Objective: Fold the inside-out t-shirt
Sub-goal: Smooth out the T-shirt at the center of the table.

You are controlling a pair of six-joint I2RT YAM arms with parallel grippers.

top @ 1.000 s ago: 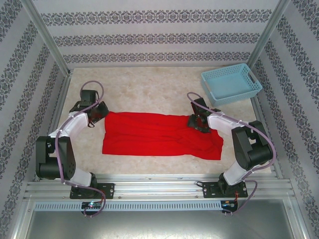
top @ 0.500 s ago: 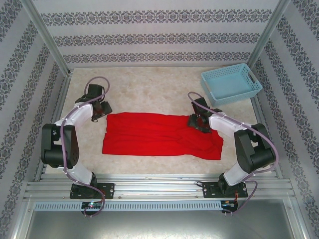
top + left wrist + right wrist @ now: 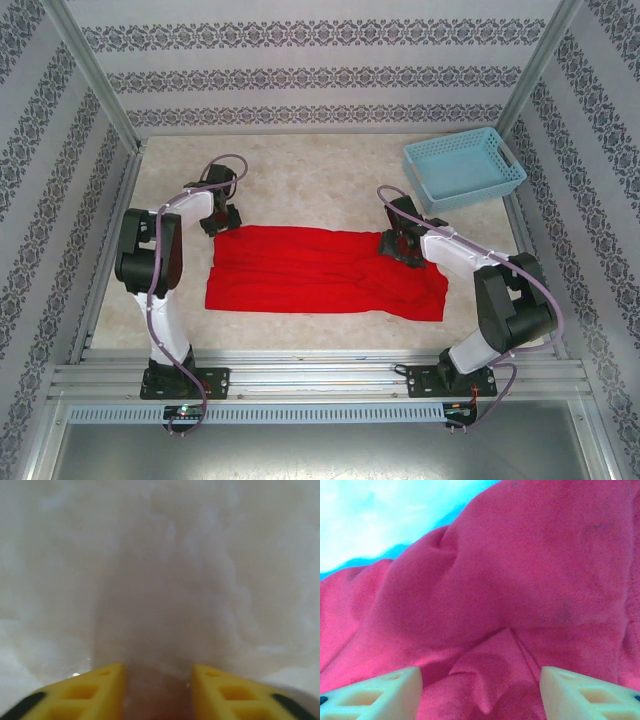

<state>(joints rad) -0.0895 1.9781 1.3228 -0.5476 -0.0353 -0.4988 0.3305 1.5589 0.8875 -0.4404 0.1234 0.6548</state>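
The inside-out t-shirt [image 3: 320, 272] is bright red and lies flat as a long band across the middle of the table. My left gripper [image 3: 222, 214] sits just beyond its far left corner. In the left wrist view its yellow fingers [image 3: 100, 687] stand apart and the left gripper [image 3: 159, 672] is open, with blurred bare table between them. My right gripper [image 3: 396, 246] rests over the shirt's far right part. In the right wrist view the right gripper [image 3: 481, 677] is open wide over the red t-shirt [image 3: 520, 580], with a small raised fold of fabric [image 3: 492, 657] between its fingers.
A light blue plastic basket [image 3: 465, 168] stands at the far right corner. Patterned walls and metal posts enclose the beige table [image 3: 310, 180]. Bare table lies beyond the shirt and in front of it.
My left arm has come down by the shirt's far left corner, and its gripper went from shut to open. The right arm has barely moved.
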